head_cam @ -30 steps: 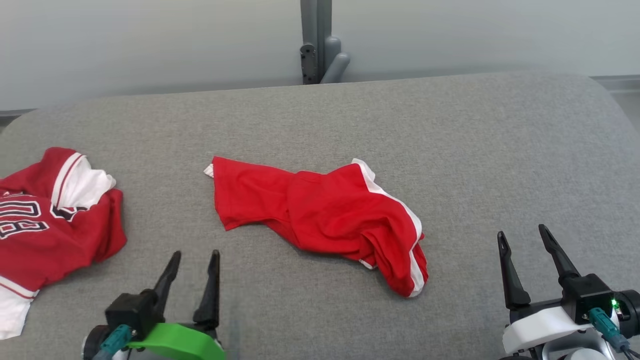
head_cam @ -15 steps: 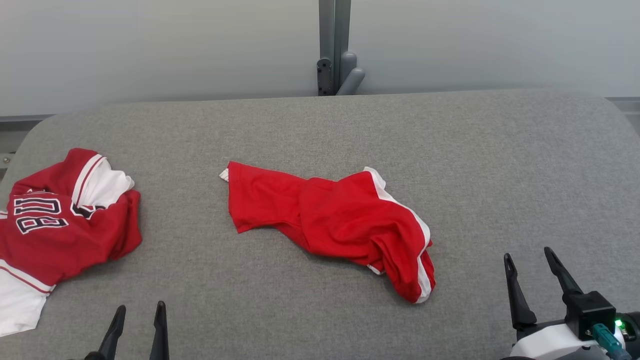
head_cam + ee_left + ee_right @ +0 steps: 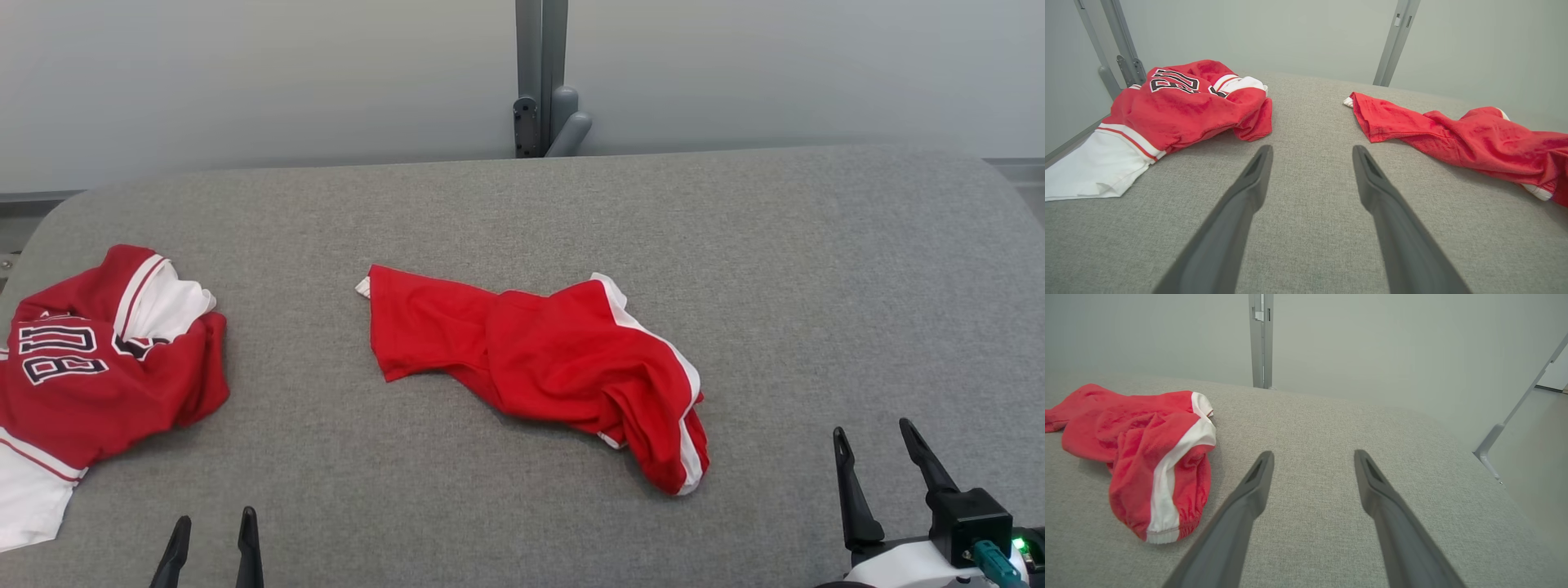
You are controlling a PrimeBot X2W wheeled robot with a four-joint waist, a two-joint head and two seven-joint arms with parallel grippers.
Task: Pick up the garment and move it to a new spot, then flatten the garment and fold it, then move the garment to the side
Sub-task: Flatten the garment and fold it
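Two garments: shorts (image 3: 539, 359) centre, jersey (image 3: 98, 367) left. Left wrist view takes in both; right wrist view adds the shorts' elastic hem. Jaws wide, empty: left gripper (image 3: 214, 518), right gripper (image 3: 872, 429).

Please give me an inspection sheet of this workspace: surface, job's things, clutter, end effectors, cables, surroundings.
Surface: grey table, fabric-covered, rounded far corners.
Job's things: red shorts with white stripes, crumpled near the middle, untouched.
Clutter: red and white jersey, crumpled at the left edge.
End effectors: left end effector and right end effector both open, holding nothing, apart from the clothes.
Cables: teal connector at the right wrist.
Surroundings: grey post and pale wall behind the table.
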